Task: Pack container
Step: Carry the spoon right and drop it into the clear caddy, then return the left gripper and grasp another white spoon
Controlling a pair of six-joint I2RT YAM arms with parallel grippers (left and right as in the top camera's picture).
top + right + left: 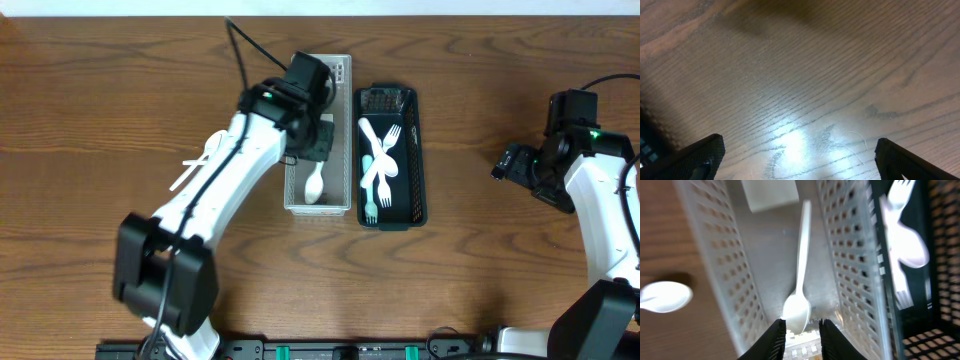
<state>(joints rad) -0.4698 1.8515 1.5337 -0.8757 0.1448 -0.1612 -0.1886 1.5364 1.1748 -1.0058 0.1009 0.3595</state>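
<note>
Table (100, 80): brown wood with plain grain, glossy where the light hits it.

White basket (318, 211): long, rectangular, thin plastic, its walls punched with rows of small square holes. Black basket (421, 160): the same shape and lattice, set just beside it on the right, parallel.

In the black basket is a loose heap of white plastic forks and spoons (381, 158), smooth and shiny, with one pale teal fork (369, 206) among them.

White spoon (801, 265): it lies flat on the white basket's floor, with a slim handle running lengthwise and an oval bowl at the near end.

Left gripper (801, 339): it hangs over that basket, its dark fingers (776, 341) parted by a modest gap. The spoon's bowl sits just ahead of the tips, roughly in line with the gap. Nothing is pinched.

A second white spoon (665, 296) lies on bare wood outside the basket's left wall.

Right gripper (799, 150): well off to the right, low over bare table, its fingers spread wide with nothing between them.
</note>
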